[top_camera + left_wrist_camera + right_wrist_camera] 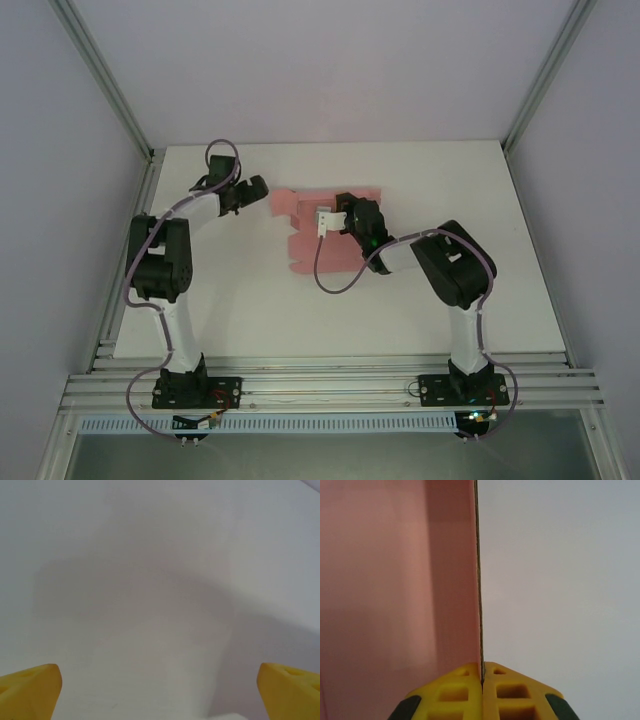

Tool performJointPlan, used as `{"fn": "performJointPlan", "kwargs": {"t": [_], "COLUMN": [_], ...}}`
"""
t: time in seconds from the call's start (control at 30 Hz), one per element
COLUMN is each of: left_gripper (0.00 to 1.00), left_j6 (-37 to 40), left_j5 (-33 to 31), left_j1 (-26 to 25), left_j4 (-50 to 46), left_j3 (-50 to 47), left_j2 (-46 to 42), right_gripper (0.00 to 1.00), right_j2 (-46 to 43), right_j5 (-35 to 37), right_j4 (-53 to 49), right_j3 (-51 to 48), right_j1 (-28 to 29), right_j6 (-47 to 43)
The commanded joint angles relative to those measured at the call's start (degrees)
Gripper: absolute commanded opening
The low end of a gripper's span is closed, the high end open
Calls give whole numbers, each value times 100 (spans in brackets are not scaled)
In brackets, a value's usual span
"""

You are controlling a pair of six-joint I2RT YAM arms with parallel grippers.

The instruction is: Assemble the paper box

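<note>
Paper box [300, 250]: a pink sheet of thin die-cut card lies spread on the white counter [450, 170], a little beyond its middle and between the two arms. Its flaps reach toward the far edge and the near edge.
Grip on the card: the right tool [338, 212] reaches in from the right and is clenched on the paper box at the far edge of the sheet.
Right wrist view: the right tool [483, 672] has its yellow fingers [455, 692] pressed together on the thin edge of a pink panel of the paper box [395, 580]. That edge runs as a dark line straight up from the pinch, with pink card to its left and a pale surface to its right.
Left tool [255, 188]: released, it sits just beside the sheet's far-left corner. From above it is unclear whether it touches the card.
Left wrist view: the left tool [160, 687] stands wide, its yellow fingertips [30, 690] at the two bottom corners. Bare pale surface and a soft shadow lie between them, with nothing held.
Arms: black and white, trailing looped purple cables, both bolted to the metal rail [330, 385] along the counter's near edge.
Surround: pale walls and slim metal frame posts [110, 90] enclose the counter.
</note>
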Motion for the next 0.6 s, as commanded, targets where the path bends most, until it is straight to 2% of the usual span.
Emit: {"fn": "performJointPlan", "kwargs": {"t": [0.0,0.3,0.47,0.57], "left_gripper": [99,97,97,97], "left_j6": [130,142,179,226], "left_j5": [286,783,-149,-140], "left_j1": [2,-36,24,135], "left_j4": [-97,1,-389,-494], "left_j3": [291,906,1423,1670], "left_j2": [322,909,1131,1227], "right_gripper": [0,0,0,0], "right_j2": [72,44,-58,-121], "right_j5": [-157,-208,-233,-220], "right_j4": [287,161,7,-124], "right_j3": [99,-13,-81,-114], "right_j1": [-26,-37,-37,-59], "right_j6": [22,64,83,145]}}
